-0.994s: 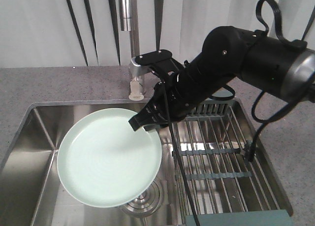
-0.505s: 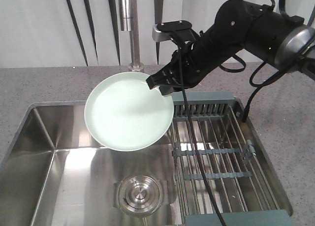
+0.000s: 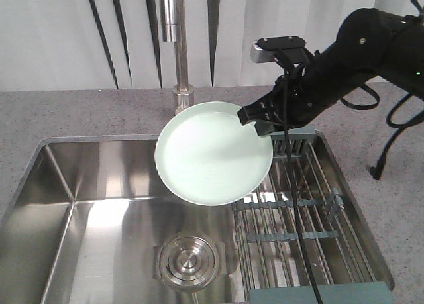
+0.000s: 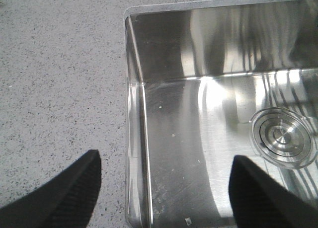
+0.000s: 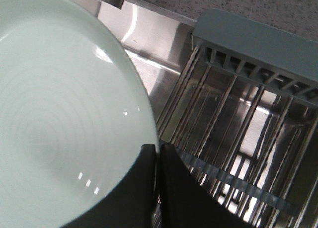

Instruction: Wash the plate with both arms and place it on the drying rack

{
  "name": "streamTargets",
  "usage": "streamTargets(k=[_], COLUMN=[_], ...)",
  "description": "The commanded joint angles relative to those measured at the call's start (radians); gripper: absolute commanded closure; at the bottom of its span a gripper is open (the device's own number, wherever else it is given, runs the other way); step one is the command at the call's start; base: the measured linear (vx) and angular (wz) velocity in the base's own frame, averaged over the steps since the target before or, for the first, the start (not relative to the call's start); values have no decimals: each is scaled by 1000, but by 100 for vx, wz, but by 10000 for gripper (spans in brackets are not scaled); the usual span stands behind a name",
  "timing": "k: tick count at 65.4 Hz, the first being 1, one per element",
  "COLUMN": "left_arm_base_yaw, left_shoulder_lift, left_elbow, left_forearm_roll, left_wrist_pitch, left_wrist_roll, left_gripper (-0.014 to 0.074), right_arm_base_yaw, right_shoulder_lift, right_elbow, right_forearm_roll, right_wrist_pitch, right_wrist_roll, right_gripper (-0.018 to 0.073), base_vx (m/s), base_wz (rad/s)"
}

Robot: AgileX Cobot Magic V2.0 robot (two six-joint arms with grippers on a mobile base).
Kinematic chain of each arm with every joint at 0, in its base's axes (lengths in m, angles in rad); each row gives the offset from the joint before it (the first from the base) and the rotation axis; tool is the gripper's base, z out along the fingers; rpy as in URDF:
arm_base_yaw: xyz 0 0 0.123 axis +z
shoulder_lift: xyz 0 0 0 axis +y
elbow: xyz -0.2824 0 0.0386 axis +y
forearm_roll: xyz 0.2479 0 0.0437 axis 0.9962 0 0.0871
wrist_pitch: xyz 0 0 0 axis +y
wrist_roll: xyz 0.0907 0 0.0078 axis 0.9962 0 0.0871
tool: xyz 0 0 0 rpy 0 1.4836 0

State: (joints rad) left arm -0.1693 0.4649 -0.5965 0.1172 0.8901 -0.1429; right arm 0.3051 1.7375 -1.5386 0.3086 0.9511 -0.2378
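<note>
The pale mint-green plate hangs tilted in the air over the sink, its right edge reaching the left side of the drying rack. My right gripper is shut on the plate's upper right rim, one finger inside the plate and one outside. The right wrist view shows the plate filling the left, the right gripper pinching its rim, and the drying rack rods beyond. My left gripper stands open, with nothing between its fingers, above the sink's left wall; it does not show in the front view.
A steel faucet rises behind the sink basin, whose drain lies below the plate. Grey speckled countertop surrounds the sink. A grey-blue block sits at the rack's near end. Black cables hang over the rack.
My right arm has lifted the plate out of the sink and carried it up and to the right, toward the drying rack.
</note>
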Motion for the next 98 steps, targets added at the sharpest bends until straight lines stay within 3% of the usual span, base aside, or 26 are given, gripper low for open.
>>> streamTargets(k=[1,21,51,73,98], left_arm_base_yaw=[-7,-7,-7,-7,-7], left_shoulder_lift=[7,7,7,7,7], left_elbow=[-24,-24,-24,-24,-24], left_forearm_roll=[6,6,6,5,5], left_wrist_pitch=[-59,-59,-59,-59,-59], left_wrist_roll=[-4,-4,-4,-4,-4], left_gripper=[95,95,95,95,95], right_arm_base_yaw=[-10,17,184,229,201], right_shoulder_lift=[-95,-214,-224,-101,72], right_elbow=[34,218,274,121,-124], right_forearm_roll=[16,51,70,73,52], right_wrist_pitch=[-48,-66,-131,-111,-62], right_wrist_roll=[-10,-32,4,9,7], right_gripper=[561,561,561,561,561], base_vx=[0,0,0,0,0], base_wz=[0,0,0,0,0])
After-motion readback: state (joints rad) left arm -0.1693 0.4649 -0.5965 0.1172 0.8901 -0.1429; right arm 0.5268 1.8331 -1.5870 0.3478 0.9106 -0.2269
